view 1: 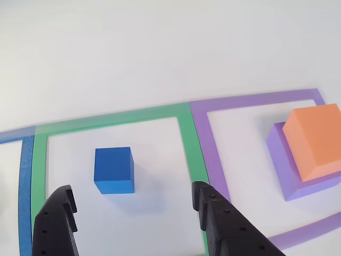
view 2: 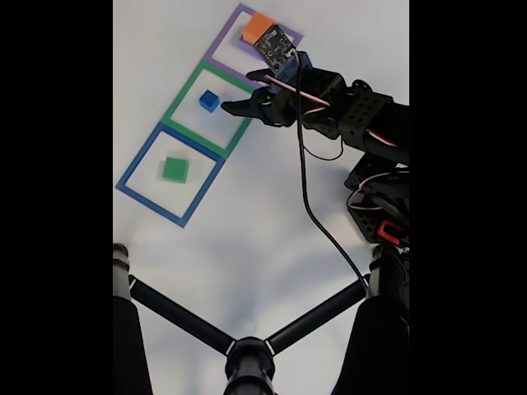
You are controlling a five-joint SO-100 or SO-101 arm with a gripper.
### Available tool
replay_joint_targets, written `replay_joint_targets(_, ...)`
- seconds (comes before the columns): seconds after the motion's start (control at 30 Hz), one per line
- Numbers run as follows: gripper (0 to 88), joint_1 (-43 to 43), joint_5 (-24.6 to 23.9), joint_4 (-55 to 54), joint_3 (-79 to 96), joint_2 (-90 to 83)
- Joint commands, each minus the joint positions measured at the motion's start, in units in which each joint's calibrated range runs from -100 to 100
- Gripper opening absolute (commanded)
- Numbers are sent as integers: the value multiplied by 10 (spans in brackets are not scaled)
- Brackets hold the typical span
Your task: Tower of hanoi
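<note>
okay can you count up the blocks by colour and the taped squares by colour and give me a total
Blue block: 1
Green block: 1
Orange block: 1, on top of the purple one
Purple block: 1
Blue taped square: 1
Green taped square: 1
Purple taped square: 1
Total: 4 blocks and 3 squares, 7 things

Four blocks, three taped squares.
Blue cube (view 1: 113,169) upright in green square; orange block (view 1: 314,140) stacked on purple block (view 1: 285,170); green block (view 2: 174,169) in blue square.
</note>
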Motion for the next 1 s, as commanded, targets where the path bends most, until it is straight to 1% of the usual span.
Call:
replay_joint_targets(0.0,252,-17,0,-138,-30,119)
replay_joint_targets(0.2,255,-45,0,-252,-94,275)
replay_joint_targets(0.37,254,-55,0,-315,-156,385)
replay_joint_targets(0.57,252,-54,0,-331,-182,435)
replay_joint_targets(0.97,247,-57,0,-357,-136,448)
